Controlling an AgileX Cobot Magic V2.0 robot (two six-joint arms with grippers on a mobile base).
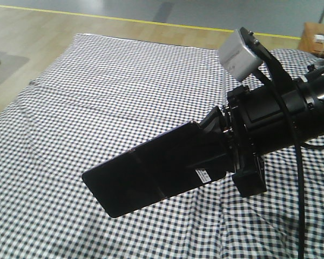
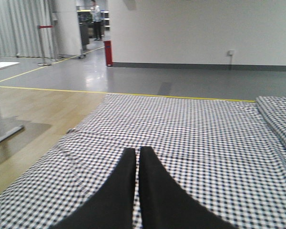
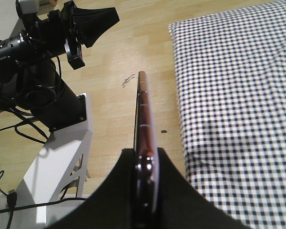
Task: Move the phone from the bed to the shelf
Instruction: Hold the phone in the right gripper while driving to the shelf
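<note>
The phone (image 1: 151, 168), a glossy black slab with a small white sticker, hangs in the air above the bed (image 1: 97, 81). My right gripper (image 1: 211, 154) is shut on its right end. In the right wrist view the phone (image 3: 143, 109) shows edge-on with its pinkish rim, clamped at the right gripper (image 3: 145, 153), over wooden floor beside the bed (image 3: 229, 95). My left gripper (image 2: 137, 150) is shut with nothing in it and hovers over the wooden floor beside the bed. It also shows as the left gripper (image 3: 96, 21) at the top left. The shelf is out of view.
A reddish-brown nightstand (image 1: 317, 36) stands at the far right behind the bed. The robot's white base (image 3: 57, 162) and cables sit on the wood floor left of the bed. Beyond the bed's far edge lies grey floor with a yellow line (image 2: 47, 88).
</note>
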